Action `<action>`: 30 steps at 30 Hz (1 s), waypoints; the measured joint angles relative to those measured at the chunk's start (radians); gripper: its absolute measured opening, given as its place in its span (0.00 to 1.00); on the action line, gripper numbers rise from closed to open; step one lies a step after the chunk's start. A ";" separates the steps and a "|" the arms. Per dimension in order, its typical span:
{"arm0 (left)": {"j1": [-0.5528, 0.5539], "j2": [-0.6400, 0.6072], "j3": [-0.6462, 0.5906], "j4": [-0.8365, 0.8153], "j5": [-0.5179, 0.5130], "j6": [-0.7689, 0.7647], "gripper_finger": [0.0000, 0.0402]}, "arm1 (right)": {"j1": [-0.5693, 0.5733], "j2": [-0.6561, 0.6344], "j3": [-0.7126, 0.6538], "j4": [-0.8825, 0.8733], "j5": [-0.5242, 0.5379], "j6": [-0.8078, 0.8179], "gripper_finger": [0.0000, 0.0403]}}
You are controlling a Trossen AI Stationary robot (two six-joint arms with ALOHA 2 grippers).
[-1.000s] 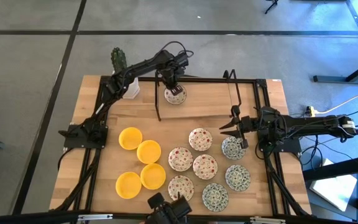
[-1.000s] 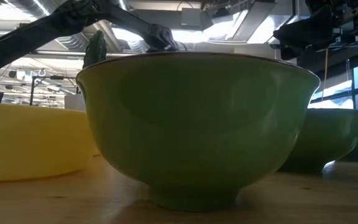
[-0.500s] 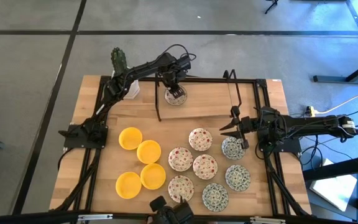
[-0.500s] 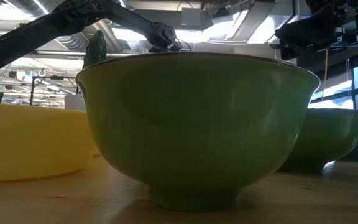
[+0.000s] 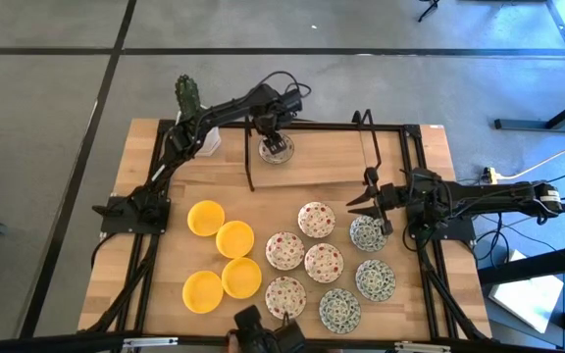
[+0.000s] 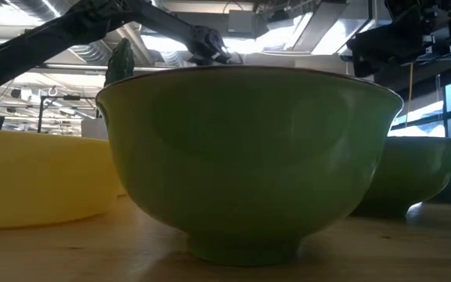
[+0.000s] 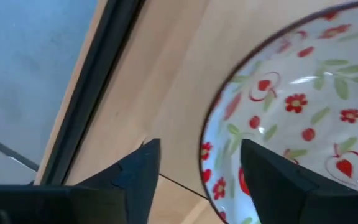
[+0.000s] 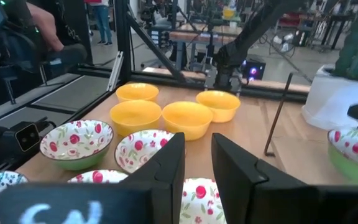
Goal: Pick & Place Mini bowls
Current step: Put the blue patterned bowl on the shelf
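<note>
A white mini bowl with red flowers (image 5: 277, 150) stands on its base at the far middle of the table. My left gripper (image 5: 276, 144) points straight down over it, open. In the left wrist view its fingers straddle the bowl's rim (image 7: 207, 163), one finger (image 7: 138, 171) outside and the other finger (image 7: 272, 180) over the inside, with a gap on each side. Several yellow bowls (image 5: 234, 238), red-flowered bowls (image 5: 323, 262) and green-patterned bowls (image 5: 375, 279) sit on the near half. My right gripper (image 5: 367, 204) hovers level at the right, open a little with nothing between its fingers (image 8: 197, 163).
A black frame rail (image 5: 312, 126) runs along the far edge, with a black rod (image 5: 250, 162) just left of the placed bowl. A white cactus pot (image 5: 205, 140) stands at the far left. In the low view, a green-sided bowl (image 6: 249, 157) stands close in front.
My left gripper has opened and let go of the red-flowered bowl's rim, rolling a little as it did. The bowl stays standing on the table at the far middle. My right gripper has kept still.
</note>
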State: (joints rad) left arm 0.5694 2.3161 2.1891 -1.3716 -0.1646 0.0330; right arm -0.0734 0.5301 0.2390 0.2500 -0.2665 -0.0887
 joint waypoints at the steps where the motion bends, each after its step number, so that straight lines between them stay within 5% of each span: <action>1: -0.003 0.000 0.000 0.000 0.000 0.012 0.53 | 0.000 0.000 0.000 -0.002 0.000 0.003 0.20; 13: -0.056 -0.101 0.112 -0.054 -0.026 0.075 0.52 | 0.000 0.000 0.000 -0.001 -0.007 -0.006 0.20; 18: -0.111 -0.242 0.147 -0.203 0.074 0.098 0.47 | 0.000 0.000 0.000 -0.001 -0.007 -0.006 0.20; 25: -0.163 -0.664 -0.101 -0.144 0.141 0.097 0.15 | 0.000 0.001 0.000 -0.002 -0.007 0.002 0.20; 30: -0.157 -1.052 -0.531 0.285 0.321 0.152 0.02 | 0.000 0.006 0.000 -0.009 -0.007 0.011 0.20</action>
State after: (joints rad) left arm 0.4127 1.2643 1.6580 -1.0866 0.1562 0.1853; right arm -0.0731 0.5362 0.2394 0.2409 -0.2733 -0.0773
